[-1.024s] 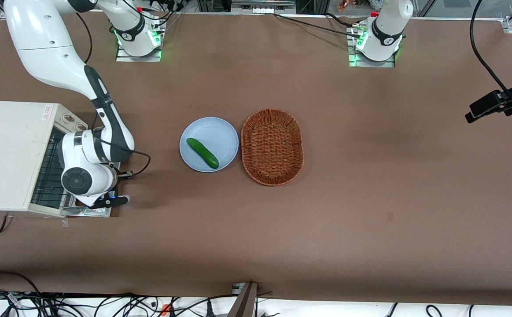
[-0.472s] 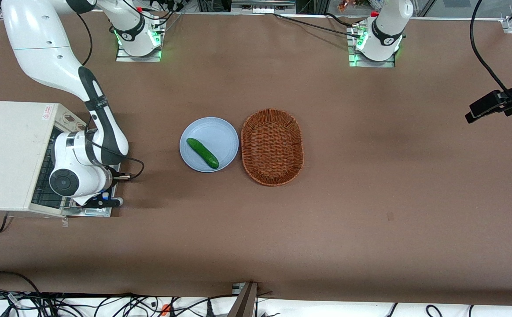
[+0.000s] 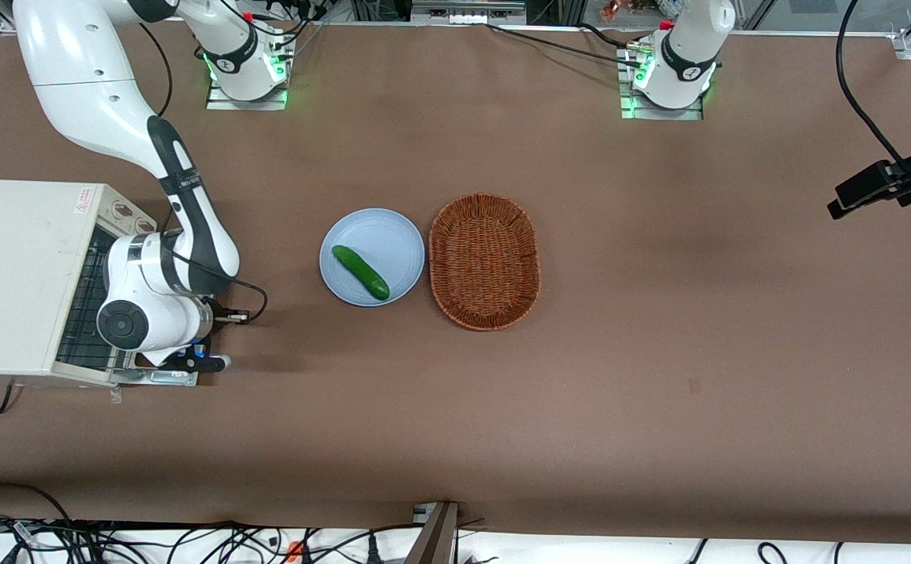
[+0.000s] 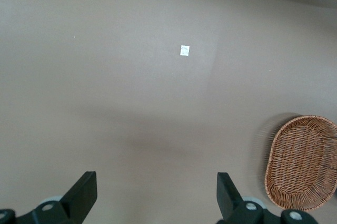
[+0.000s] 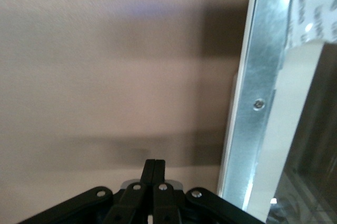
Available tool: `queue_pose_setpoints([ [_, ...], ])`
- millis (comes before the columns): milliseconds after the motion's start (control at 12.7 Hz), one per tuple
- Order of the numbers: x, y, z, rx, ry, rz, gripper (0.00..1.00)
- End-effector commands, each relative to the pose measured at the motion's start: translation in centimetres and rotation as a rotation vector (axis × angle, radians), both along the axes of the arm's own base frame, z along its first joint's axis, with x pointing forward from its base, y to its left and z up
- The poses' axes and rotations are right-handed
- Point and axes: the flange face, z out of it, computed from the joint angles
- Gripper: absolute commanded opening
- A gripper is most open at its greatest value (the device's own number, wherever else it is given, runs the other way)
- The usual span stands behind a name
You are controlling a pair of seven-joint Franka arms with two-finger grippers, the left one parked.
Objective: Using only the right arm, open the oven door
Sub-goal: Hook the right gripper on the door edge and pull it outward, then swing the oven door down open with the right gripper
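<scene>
The cream-white toaster oven [image 3: 24, 274] stands at the working arm's end of the table. Its oven door [image 3: 159, 377] hangs folded down in front of the oven, and the wire rack [image 3: 83, 313] inside shows. The right arm's wrist [image 3: 146, 313] hovers over the lowered door. My gripper [image 3: 198, 363] is at the door's outer edge, shut and holding nothing. In the right wrist view the fingers [image 5: 155, 165] are pressed together over the brown table, beside the door's silver frame [image 5: 255, 105] and dark glass [image 5: 316, 155]. The bar handle is hidden.
A light blue plate [image 3: 392, 235] holding a green cucumber [image 3: 360, 272] sits mid-table, beside a brown wicker basket [image 3: 484, 261], which also shows in the left wrist view [image 4: 303, 161]. A black open gripper [image 3: 886, 184] is at the parked arm's end.
The wrist swung in over the oven opening, then drew back slightly toward the plate. The door has stayed folded down and the fingers have stayed shut.
</scene>
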Motion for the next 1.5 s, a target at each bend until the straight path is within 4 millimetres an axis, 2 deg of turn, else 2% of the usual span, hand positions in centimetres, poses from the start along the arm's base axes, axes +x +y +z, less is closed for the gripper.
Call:
queue_pose_setpoints([
  [0,1.6,-0.5,3.9,0.015,-0.003,0.012,0.60],
  [157,1.9,-1.6,6.2,0.026,-0.015,0.018,0.81],
  [236,1.8,-1.7,7.6,0.030,-0.015,0.030,0.98],
  [472,1.2,-2.0,14.0,0.036,-0.043,0.031,1.00],
  [630,0.2,-3.6,18.2,0.036,-0.037,0.007,1.00],
  [945,-2.2,-4.8,28.5,0.037,-0.001,-0.007,1.00],
  [1181,-5.3,-5.5,36.2,0.041,-0.065,-0.016,1.00],
  [1339,-7.7,-6.8,39.4,0.047,-0.102,-0.027,1.00],
  [1417,-9.0,-8.0,40.4,0.053,-0.114,-0.040,1.00],
])
